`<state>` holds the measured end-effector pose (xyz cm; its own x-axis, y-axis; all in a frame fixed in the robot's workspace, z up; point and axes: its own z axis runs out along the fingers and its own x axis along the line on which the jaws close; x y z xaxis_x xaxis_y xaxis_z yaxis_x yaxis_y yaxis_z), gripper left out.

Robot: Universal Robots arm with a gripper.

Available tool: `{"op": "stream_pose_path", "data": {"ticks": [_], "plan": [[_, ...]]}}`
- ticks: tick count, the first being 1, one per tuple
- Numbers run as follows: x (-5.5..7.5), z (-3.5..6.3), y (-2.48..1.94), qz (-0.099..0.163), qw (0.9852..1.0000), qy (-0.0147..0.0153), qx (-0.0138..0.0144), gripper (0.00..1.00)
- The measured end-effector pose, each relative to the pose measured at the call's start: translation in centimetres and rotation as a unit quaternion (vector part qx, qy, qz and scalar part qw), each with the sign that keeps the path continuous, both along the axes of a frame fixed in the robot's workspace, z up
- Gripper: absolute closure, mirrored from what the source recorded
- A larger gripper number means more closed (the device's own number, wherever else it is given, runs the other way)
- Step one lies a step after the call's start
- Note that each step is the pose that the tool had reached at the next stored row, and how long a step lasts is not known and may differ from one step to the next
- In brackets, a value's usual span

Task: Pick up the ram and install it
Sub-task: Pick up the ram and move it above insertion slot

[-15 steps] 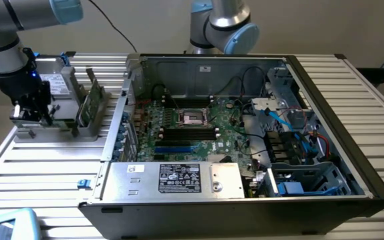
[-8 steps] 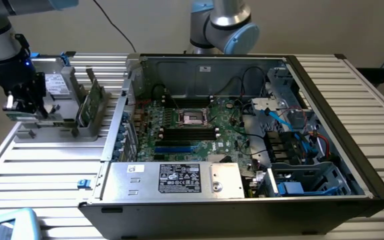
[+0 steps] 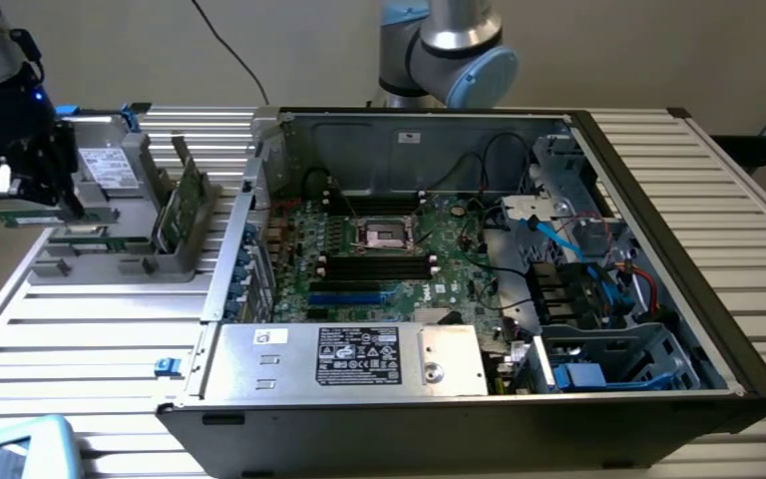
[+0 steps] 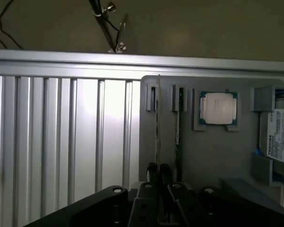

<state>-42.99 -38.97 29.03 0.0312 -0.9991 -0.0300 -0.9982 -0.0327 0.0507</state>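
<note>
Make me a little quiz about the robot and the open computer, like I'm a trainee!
1. True or false: the gripper is shut on the ram.
2. What else sits in the grey holder? A) a banana B) a silver processor chip C) a cup
3. Fill in: the computer case has its side ____, so the motherboard shows.
Key: 1 true; 2 B; 3 open.
</note>
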Motion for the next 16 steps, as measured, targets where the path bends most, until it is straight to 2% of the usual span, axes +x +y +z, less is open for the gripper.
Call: {"op": "stream_pose_path", "data": {"ticks": [7, 16], "plan": [[0.6, 3.20, -0.33, 0.005, 1.0000, 0.0001, 0.0001, 0.86], [2.7, 7.28, -1.54, 0.006, 1.0000, 0.0005, 0.0010, 0.86]]}}
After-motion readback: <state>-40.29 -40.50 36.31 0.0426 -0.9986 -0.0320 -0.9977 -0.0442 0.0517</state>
